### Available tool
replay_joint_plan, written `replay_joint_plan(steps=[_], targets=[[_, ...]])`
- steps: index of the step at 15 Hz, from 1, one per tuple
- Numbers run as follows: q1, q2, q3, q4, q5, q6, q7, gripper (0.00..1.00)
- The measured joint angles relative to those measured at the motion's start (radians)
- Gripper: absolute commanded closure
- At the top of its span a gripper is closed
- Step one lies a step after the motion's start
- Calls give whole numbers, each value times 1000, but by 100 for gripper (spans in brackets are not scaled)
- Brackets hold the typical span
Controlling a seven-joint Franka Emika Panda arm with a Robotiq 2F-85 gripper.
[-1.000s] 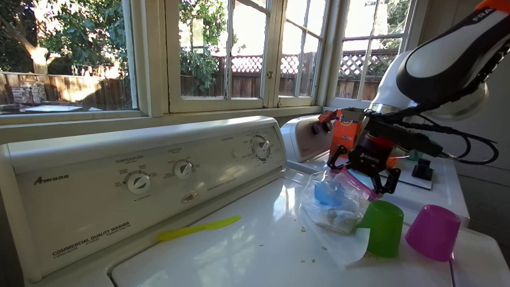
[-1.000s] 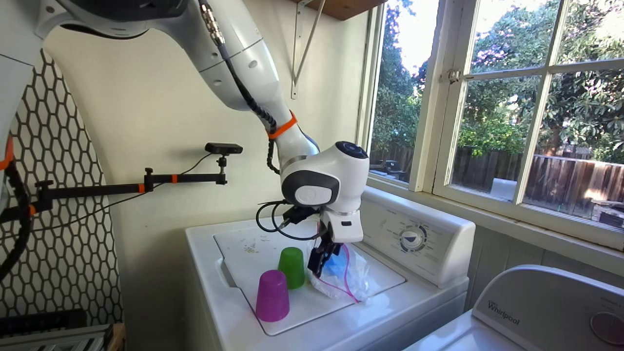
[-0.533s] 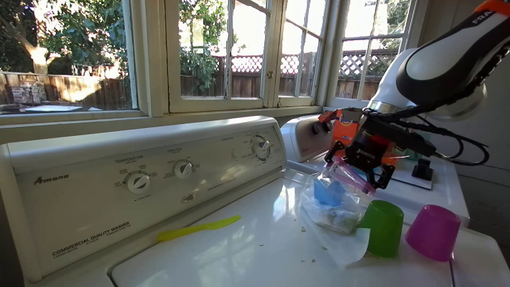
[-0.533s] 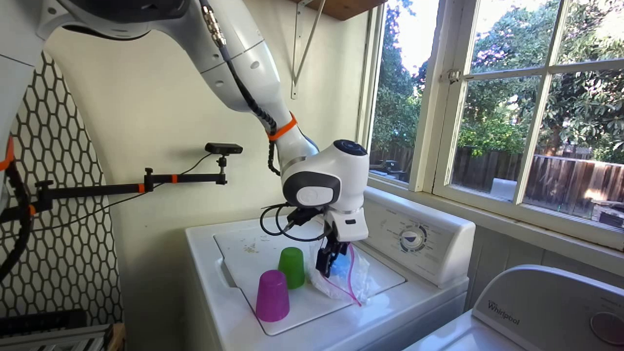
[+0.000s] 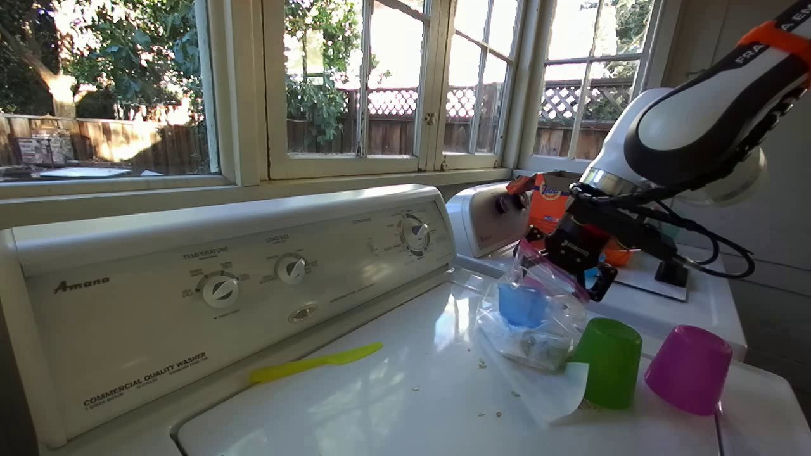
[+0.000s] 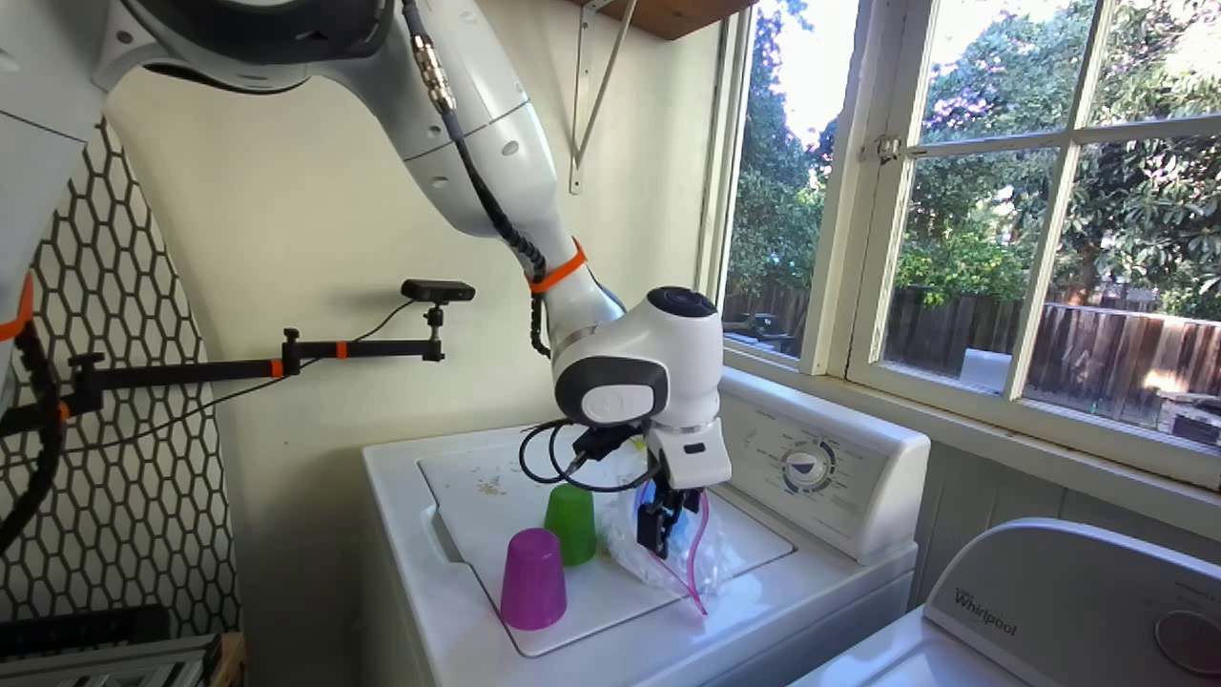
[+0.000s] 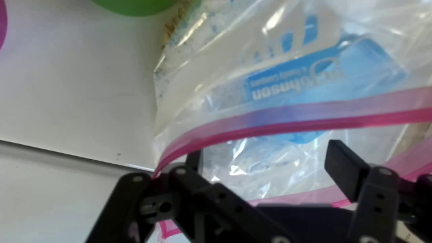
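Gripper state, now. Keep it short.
Black two-finger gripper: open, its fingers apart at the mouth of the clear plastic zip bag with pink edges; nothing pinched between them.

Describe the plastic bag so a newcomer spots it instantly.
Start at the white Amana washer, where a magenta cup and a green cup stand upside down. Right beside the green one, at the spread black jaws, is the plastic bag. Unlike the cups, it's clear and crumpled, with a pink-edged mouth and something blue showing through.
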Motion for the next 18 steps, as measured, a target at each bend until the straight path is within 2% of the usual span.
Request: replay_joint_plan(steps=[4, 5, 6, 7, 10, 11, 13, 14, 16, 18], targets=[[0, 19, 0, 2, 0, 18, 1, 72], [0, 22, 0, 6, 0, 18, 1, 28], [0, 23, 0, 9, 0, 18, 2, 33], [0, 23, 0, 11, 0, 18, 2, 32], [0, 19, 0, 14, 0, 19, 2, 12], [1, 15, 0, 15, 0, 19, 2, 19], [3, 6, 0, 15, 0, 19, 2, 24], [3, 3, 1, 15, 0, 19, 2, 46], [5, 3, 1, 15, -1, 19, 2, 51], [7, 7, 0, 15, -5, 19, 2, 68]])
